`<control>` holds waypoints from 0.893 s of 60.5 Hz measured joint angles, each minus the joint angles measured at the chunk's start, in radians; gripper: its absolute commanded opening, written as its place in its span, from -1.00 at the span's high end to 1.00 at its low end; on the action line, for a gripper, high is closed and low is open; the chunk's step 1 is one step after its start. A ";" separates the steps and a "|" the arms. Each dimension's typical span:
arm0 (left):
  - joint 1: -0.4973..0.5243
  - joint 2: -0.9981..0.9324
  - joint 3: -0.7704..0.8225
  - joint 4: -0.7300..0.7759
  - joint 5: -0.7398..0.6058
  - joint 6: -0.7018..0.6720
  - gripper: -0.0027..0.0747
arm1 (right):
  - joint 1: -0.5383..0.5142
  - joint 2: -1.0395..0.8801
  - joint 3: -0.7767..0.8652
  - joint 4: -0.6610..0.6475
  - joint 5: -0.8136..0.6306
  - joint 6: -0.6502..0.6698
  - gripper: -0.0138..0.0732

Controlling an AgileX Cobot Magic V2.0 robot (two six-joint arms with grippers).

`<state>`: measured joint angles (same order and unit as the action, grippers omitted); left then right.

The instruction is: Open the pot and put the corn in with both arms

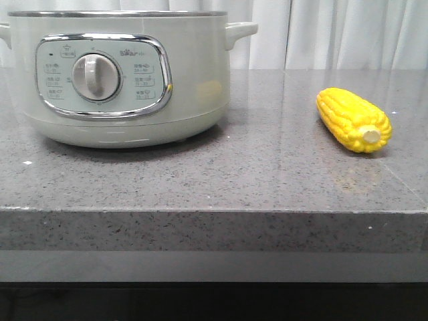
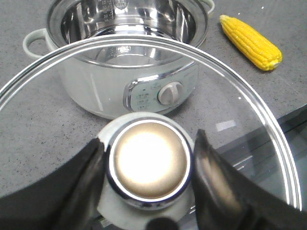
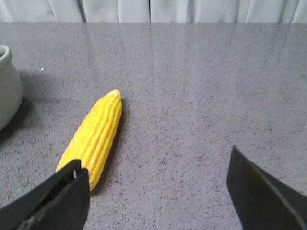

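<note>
The pale grey-green pot [image 1: 120,73] stands at the left of the counter with its dial facing me. In the left wrist view the pot [image 2: 96,81] is open and its steel inside is empty. My left gripper [image 2: 148,141] is shut on the knob [image 2: 151,165] of the glass lid [image 2: 144,42] and holds it above and in front of the pot. The yellow corn [image 1: 353,119] lies on the counter to the right of the pot. My right gripper [image 3: 156,160] is open and empty, low over the counter, with the corn [image 3: 96,134] just beyond one finger. Neither gripper shows in the front view.
The grey speckled stone counter [image 1: 221,180] has its front edge near me [image 1: 214,212]. White curtains [image 1: 334,30] hang behind it. The pot's side [image 3: 7,86] shows at the edge of the right wrist view.
</note>
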<state>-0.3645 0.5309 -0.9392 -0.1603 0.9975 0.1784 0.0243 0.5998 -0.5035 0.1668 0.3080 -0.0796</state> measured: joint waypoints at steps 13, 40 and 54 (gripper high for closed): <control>0.000 -0.200 0.125 0.000 0.000 0.000 0.30 | 0.066 0.201 -0.054 0.030 -0.003 0.000 -0.70; 0.000 -0.317 0.184 0.000 0.000 0.000 0.30 | 0.130 0.761 -0.396 0.160 0.024 0.000 -0.70; 0.000 -0.317 0.184 0.000 -0.016 0.000 0.30 | 0.151 0.919 -0.473 0.169 0.035 0.000 -0.70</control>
<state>-0.3645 0.2140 -0.7556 -0.1603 0.9811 0.1784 0.1751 1.5185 -0.9769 0.3353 0.3431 -0.0796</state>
